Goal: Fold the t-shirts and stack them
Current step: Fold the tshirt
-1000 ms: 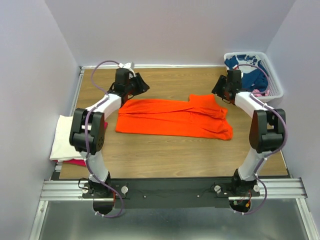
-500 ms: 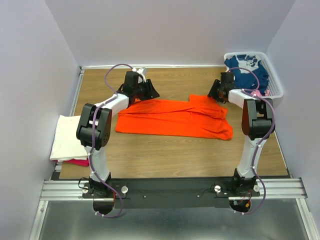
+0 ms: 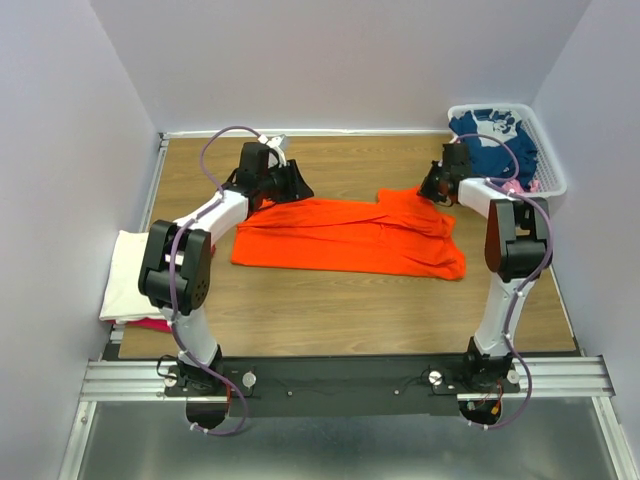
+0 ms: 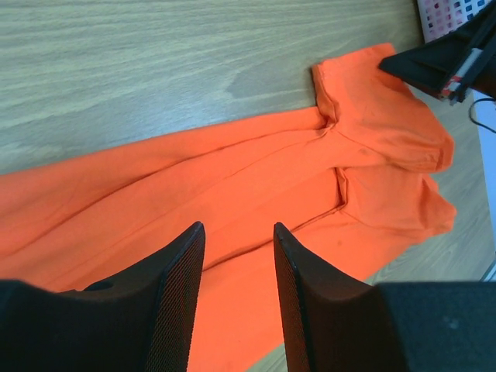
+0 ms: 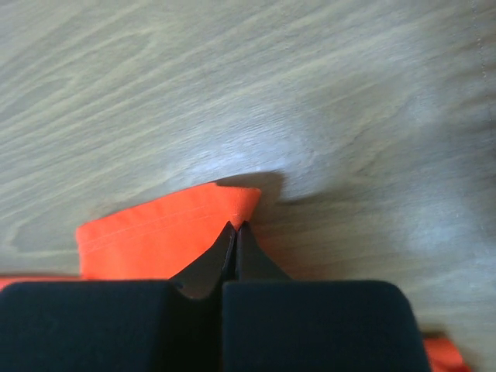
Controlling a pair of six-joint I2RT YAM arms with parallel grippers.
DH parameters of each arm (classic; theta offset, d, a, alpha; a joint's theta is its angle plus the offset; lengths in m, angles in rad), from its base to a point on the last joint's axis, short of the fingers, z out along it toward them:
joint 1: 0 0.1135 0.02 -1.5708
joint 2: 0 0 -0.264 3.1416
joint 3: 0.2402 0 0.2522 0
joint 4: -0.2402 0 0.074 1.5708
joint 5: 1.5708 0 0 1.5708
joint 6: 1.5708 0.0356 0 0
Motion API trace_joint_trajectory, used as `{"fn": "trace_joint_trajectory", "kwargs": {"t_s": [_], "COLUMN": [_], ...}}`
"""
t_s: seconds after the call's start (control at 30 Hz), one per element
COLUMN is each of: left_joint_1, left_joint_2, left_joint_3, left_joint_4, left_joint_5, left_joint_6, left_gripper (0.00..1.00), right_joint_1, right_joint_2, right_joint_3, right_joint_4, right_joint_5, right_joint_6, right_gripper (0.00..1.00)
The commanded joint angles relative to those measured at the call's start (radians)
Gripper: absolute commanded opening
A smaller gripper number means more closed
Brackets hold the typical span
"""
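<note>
A bright orange t-shirt (image 3: 340, 235) lies spread crosswise on the wooden table, its sleeve end to the right. My right gripper (image 3: 432, 190) is down at the shirt's far right corner. In the right wrist view the gripper (image 5: 236, 226) is shut, pinching the tip of the orange sleeve hem (image 5: 155, 236). My left gripper (image 3: 290, 185) hovers over the shirt's far left edge. It stands open (image 4: 239, 226) above the orange cloth (image 4: 256, 178) with nothing between its fingers. A folded cream-white t-shirt (image 3: 130, 285) lies on a magenta-pink one (image 3: 150, 323) at the table's left edge.
A white slotted basket (image 3: 552, 178) at the back right corner holds a navy blue t-shirt (image 3: 500, 148). Grey walls close in the table on three sides. The right gripper's black finger (image 4: 434, 66) shows at the top right of the left wrist view.
The right gripper has shut on the orange sleeve corner. The left gripper first moved right, then drew back slightly to the left, staying open.
</note>
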Motion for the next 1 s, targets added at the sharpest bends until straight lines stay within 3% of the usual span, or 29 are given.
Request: {"fn": "trace_joint_trajectory", "kwargs": {"t_s": [0.0,0.57,0.97], "left_joint_1": [0.025,0.072,0.111], "left_joint_2": [-0.063,-0.046,0.0], "left_joint_3": [-0.035,-0.107,-0.08], "left_joint_4": [-0.044,-0.054,-0.081], "left_joint_5": [0.023,-0.052,-0.133], "left_joint_6": [0.028,-0.052,-0.083], "left_gripper": [0.48,0.39,0.32], "right_joint_1": [-0.005,0.003,0.006], "right_joint_2": [-0.141,-0.646,-0.876], "right_joint_3": [-0.023,-0.454,-0.693], "right_joint_4": [-0.009,-0.022,-0.084], "right_joint_5": [-0.066,-0.243,-0.277], "right_joint_6": [0.011,0.083,0.097], "right_gripper": [0.0,0.0,0.0]}}
